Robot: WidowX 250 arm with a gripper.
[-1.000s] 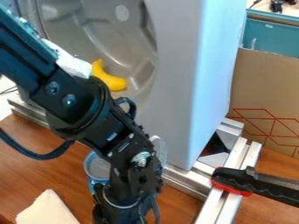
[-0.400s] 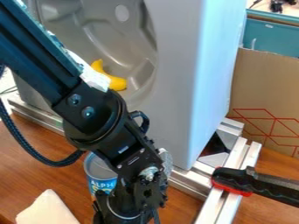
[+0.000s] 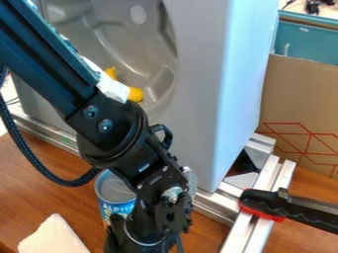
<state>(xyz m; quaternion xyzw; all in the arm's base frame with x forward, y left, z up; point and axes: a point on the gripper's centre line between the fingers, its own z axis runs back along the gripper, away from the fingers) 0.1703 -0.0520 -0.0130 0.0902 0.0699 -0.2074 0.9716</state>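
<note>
Blue-labelled round metal can (image 3: 116, 207) stands upright on brown wooden tbl (image 3: 26, 197), nr black robot gripper (image 3: 141, 243) at btm. Can't tell if gripper's spread or pinched.

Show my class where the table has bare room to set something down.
The table looks bare between the left rail, white piece and can, below the black cable. A smaller patch lies between the arm and lower-right rail. It is crowded where the arm overlaps the can.
</note>
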